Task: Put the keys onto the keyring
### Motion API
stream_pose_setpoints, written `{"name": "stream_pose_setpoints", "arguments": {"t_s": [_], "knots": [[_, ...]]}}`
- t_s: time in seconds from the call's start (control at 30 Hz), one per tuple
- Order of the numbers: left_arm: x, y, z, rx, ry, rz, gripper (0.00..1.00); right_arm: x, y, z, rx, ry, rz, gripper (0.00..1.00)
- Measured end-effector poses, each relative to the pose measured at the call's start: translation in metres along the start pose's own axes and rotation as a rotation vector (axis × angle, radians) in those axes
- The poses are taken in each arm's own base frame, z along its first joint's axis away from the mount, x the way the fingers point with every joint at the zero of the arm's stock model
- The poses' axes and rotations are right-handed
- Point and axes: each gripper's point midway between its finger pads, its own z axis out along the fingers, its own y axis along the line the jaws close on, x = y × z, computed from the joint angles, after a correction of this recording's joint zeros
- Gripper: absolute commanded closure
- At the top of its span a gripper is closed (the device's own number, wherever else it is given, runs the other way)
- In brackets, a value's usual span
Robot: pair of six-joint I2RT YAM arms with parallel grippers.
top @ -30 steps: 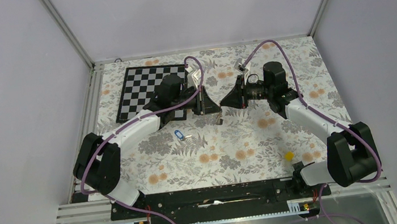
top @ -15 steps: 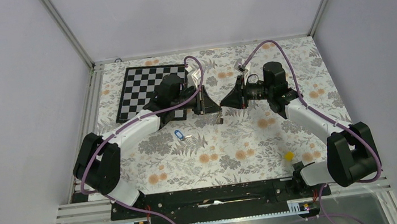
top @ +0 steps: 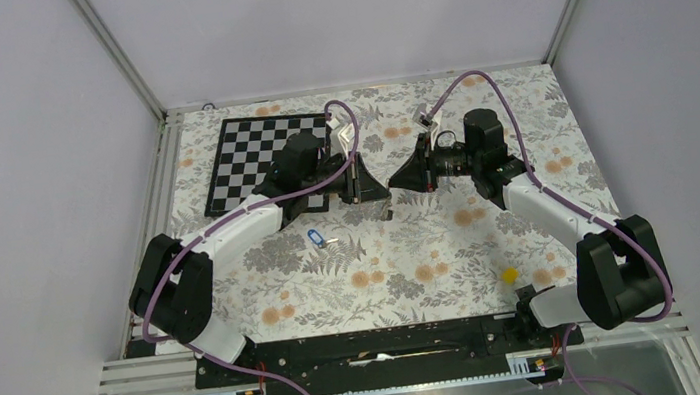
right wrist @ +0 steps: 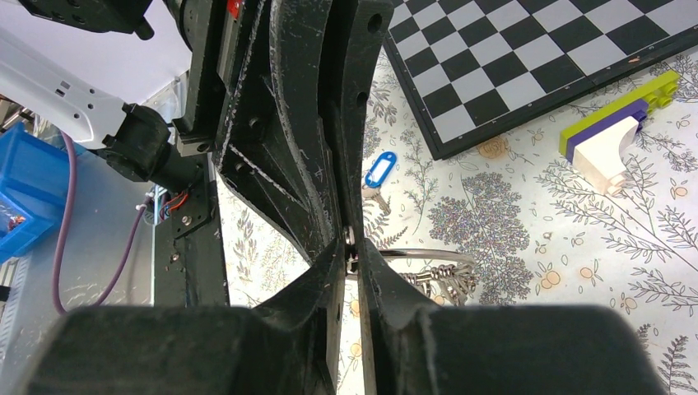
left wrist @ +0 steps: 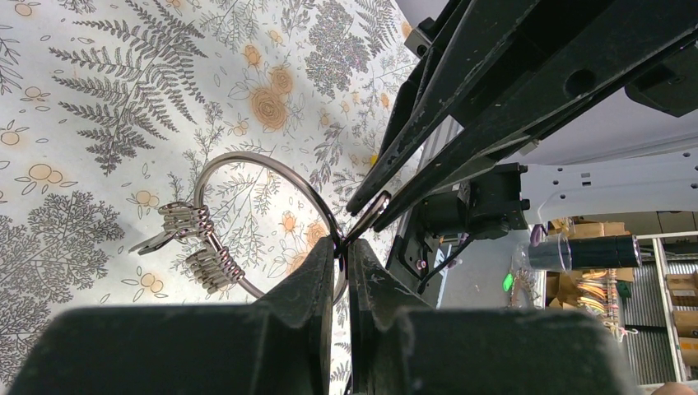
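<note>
You have no change to log over the last second. In the middle of the top view, the left fingers (top: 373, 189) pinching the keyring (left wrist: 216, 267) and the right fingers (top: 406, 176) pinching the same ring show no shift you could pick out.

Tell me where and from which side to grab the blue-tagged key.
Take the blue-tagged key by its plastic tag, the bulkiest part; the metal blade looks too thin. It lies flat on the cloth, so come from straight above, jaws across the tag's narrow width.
</note>
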Motion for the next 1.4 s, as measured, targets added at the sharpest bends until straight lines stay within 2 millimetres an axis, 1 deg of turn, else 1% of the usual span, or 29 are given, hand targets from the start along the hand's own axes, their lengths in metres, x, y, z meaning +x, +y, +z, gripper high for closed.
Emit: {"name": "stream_pose_setpoints", "arguments": {"t_s": [0.83, 1.4], "knots": [[0.0000, -0.0008, 0.0000, 0.004, 0.001, -0.002, 1.00, 0.0038, -0.0003, -0.0009, -0.003, 0.004, 0.008, 0.83], [0.0001, -0.0014, -0.0001, 0.006, 0.002, -0.004, 1.00, 0.0037, -0.0003, -0.0009, -0.003, 0.004, 0.009, 0.79]]}}
